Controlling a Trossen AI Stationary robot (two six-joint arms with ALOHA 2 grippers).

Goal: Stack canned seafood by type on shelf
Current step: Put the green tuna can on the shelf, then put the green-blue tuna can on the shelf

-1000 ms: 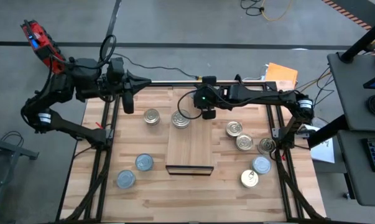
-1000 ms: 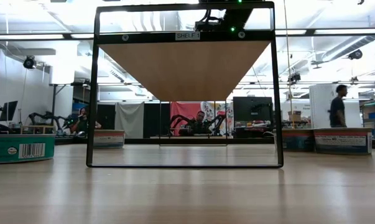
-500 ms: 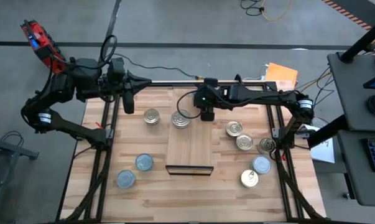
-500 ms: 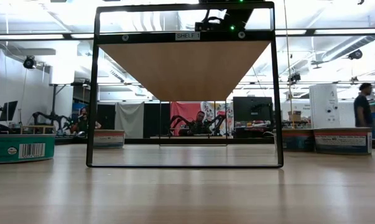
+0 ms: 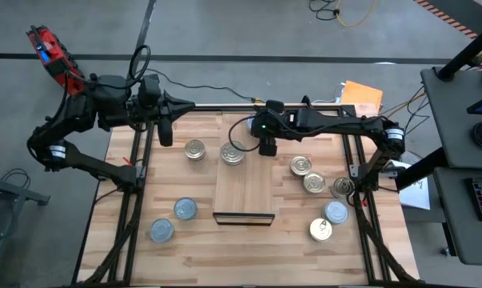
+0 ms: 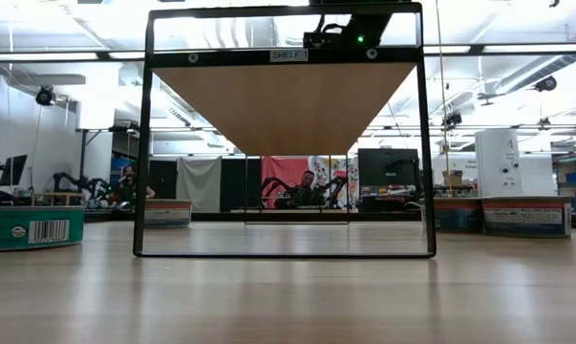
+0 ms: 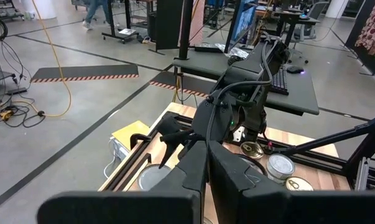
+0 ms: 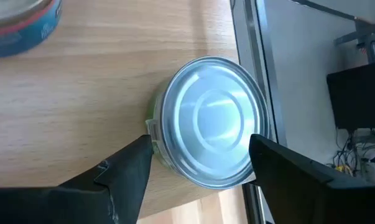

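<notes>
A pale-blue-topped can (image 8: 209, 130) (image 5: 233, 154) stands on the shelf (image 5: 243, 192) near its far right corner. My right gripper (image 8: 199, 162) (image 5: 258, 148) is open and slants down from the table's right, one finger on either side of that can. I see no hold on it. In the low view the right gripper (image 6: 350, 33) shows above the shelf's plank (image 6: 283, 105). My left gripper (image 7: 206, 171) (image 5: 165, 132) is shut on nothing, raised over the table's far left.
One can (image 5: 195, 150) stands on the table left of the shelf, two pale-topped cans (image 5: 185, 209) (image 5: 161, 230) near left. Several cans lie right of the shelf, among them gold-topped ones (image 5: 302, 166) (image 5: 320, 230) and a pale one (image 5: 335, 211). A metal rail (image 8: 246, 62) runs beside the can.
My right gripper has rolled a little about its own line while staying over the shelf's far end. The cans have kept their places. A person in the room behind has walked off to the right.
</notes>
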